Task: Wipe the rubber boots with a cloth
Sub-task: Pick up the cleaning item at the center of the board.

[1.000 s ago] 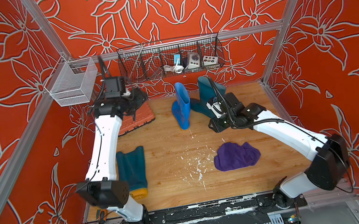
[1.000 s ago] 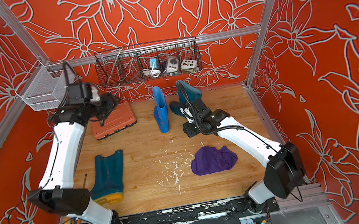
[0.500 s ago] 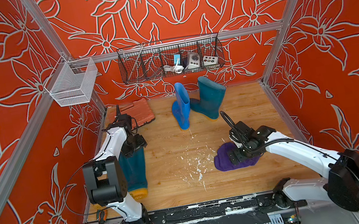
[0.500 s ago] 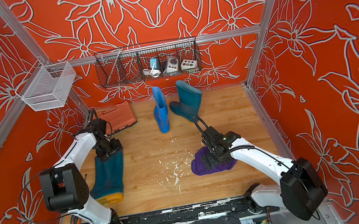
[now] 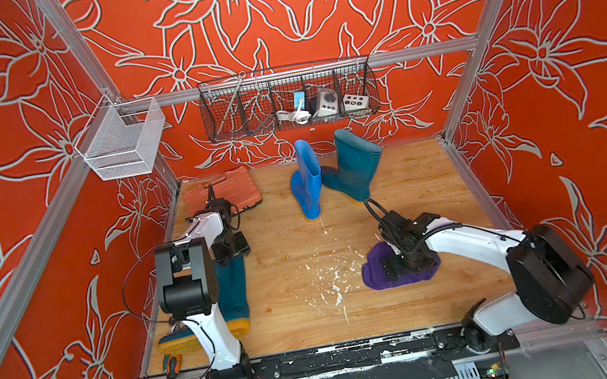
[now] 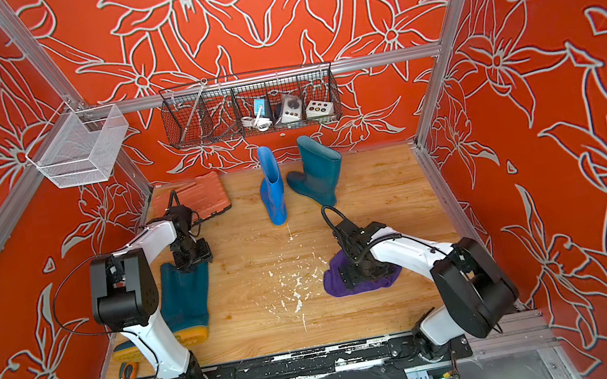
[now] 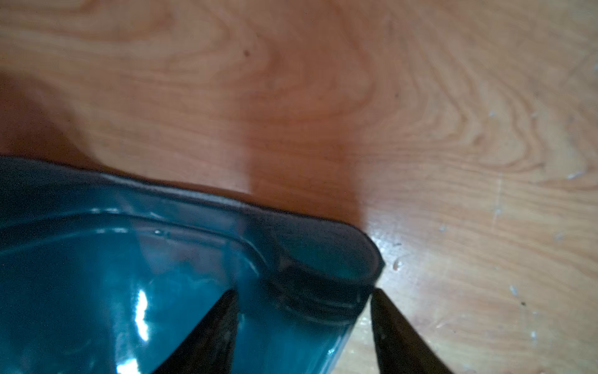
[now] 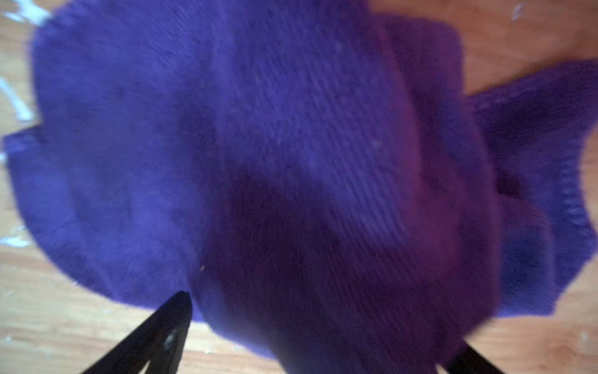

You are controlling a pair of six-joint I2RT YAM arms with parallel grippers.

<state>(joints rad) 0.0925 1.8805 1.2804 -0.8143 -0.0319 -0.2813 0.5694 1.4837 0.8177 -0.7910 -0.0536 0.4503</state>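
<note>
Step in hand, as it reads: grab the cloth and steady a boot. Nothing looks wiped yet.

Right end effector is down on the purple cloth, near-right on the desk. In the wrist view its fingers are spread wide with bunched cloth between them, so no pinch yet.

Left end effector is at the cuff of the teal boot lying flat along the left edge, sole towards the near side. The fingers are part-spread: one over the boot's upper face, the other just outside the cuff corner. Can't tell if it has bitten.

To do it well:
- Right should close on a thick fold mid-cloth, not a thin hem, so a wad hangs below the fingertips. Lift clear of the desk before crossing left.
- Left should take only the cuff rim and hold the boot down rather than lift it (glossy rubber probably slips, and the soft shaft will likely fold).
- Wipe along the shaft from cuff to sole, away from the left fingers.

The blue boot and the other teal boot stand just beside each other, far centre. They look tippy, so keep clear of them.
</note>
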